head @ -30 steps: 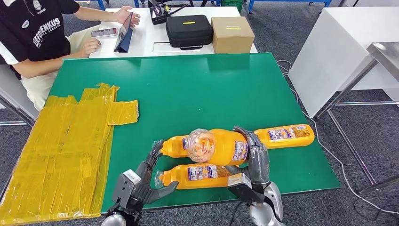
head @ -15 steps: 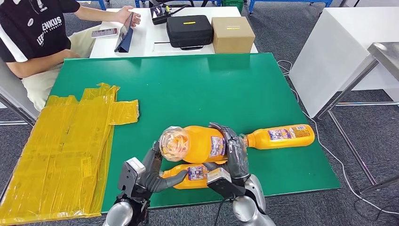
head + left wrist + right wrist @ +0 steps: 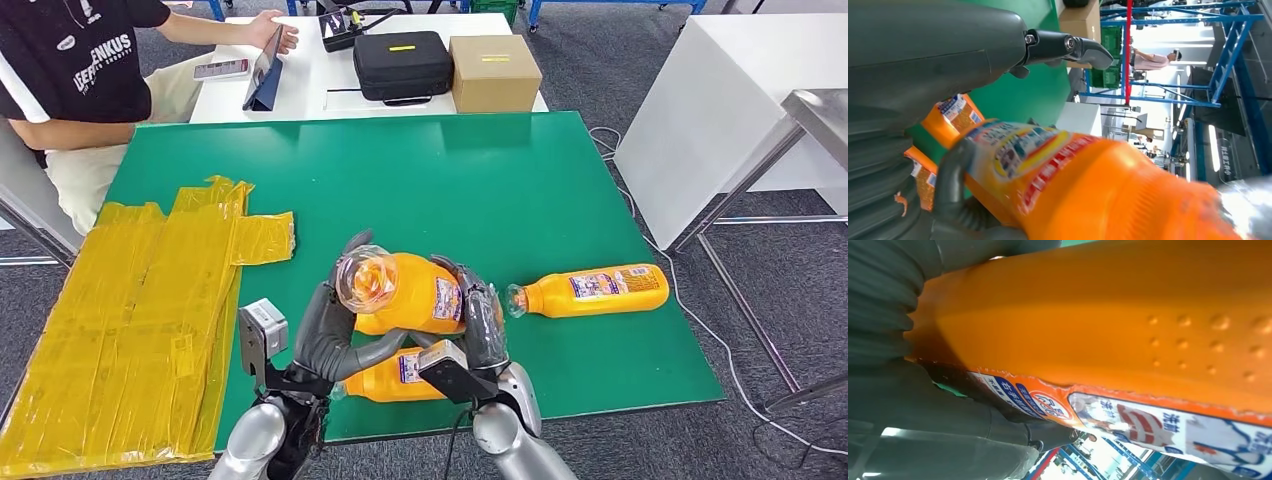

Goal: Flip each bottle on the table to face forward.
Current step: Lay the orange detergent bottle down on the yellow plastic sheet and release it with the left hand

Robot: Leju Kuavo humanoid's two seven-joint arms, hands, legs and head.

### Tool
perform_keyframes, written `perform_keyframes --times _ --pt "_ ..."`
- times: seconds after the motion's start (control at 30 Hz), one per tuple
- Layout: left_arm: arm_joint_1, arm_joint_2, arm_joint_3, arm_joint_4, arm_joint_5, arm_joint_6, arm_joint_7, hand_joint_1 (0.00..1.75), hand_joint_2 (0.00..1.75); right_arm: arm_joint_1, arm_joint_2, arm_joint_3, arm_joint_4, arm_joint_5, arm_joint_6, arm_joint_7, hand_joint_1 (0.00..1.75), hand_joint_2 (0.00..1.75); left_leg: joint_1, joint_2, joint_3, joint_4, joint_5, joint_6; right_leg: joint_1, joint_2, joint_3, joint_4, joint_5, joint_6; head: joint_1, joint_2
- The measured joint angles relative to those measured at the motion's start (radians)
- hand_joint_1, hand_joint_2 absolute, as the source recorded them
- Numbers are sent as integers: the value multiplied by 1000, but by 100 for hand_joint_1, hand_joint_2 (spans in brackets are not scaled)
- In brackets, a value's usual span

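Both hands hold one orange bottle [image 3: 415, 292] above the green table [image 3: 400, 180], its clear cap end tipped up toward me. My left hand [image 3: 335, 335] cups it near the cap, and my right hand [image 3: 482, 318] grips its labelled body. Close up, the bottle [image 3: 1088, 190] lies against my left hand [image 3: 923, 50], and the bottle [image 3: 1123, 315] presses on my right hand [image 3: 923, 405]. A second orange bottle [image 3: 385, 380] lies on the table beneath the hands, partly hidden. A third orange bottle [image 3: 590, 290] lies flat to the right, label up.
A crumpled yellow plastic sheet [image 3: 130, 320] covers the table's left side. A person [image 3: 80, 70] sits at the far left by a white table holding a black case [image 3: 402, 65] and a cardboard box [image 3: 494, 72]. A white cabinet [image 3: 720, 110] stands at right.
The held bottle has moved left, its cap end still tipped up toward me. My left hand came up off the table and closed around it.
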Motion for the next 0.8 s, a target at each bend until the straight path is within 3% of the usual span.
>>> perform_keyframes --times 0.8 --pt "18 0 -61 -41 0 -21 -4 0 175 -19 54 10 75 -18 -49 10 175 175 0 0 -1 0 0 0 0 0 -1 1 0 0 0 0"
